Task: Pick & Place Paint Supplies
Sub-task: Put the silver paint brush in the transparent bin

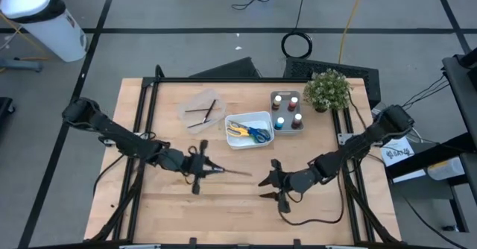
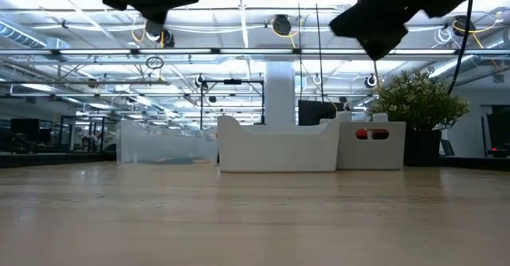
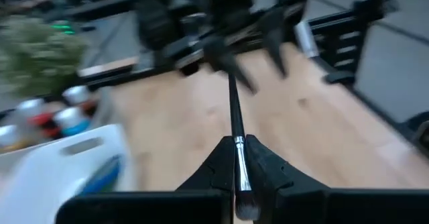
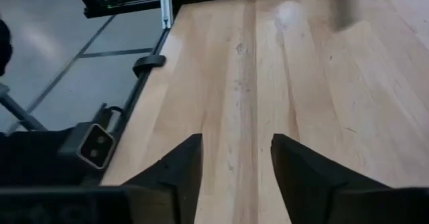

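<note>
The left gripper (image 3: 239, 158) has its jaws clenched on a thin dark brush (image 3: 234, 120) held above the bench (image 1: 223, 204) mid-front, while the right gripper (image 1: 270, 189), jaws released and parted, hovers just beside, short of the white tray (image 1: 250, 118) of scissors (image 1: 250, 133).

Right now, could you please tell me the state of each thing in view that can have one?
Left gripper: shut on the brush, above the table's middle.
Brush: held, pointing toward the right arm.
Right gripper: jaws open, empty.
Scissors: lying in the white tray.
Paint pots: standing upright in their holder.
Clear tray: holds three brushes.
</note>
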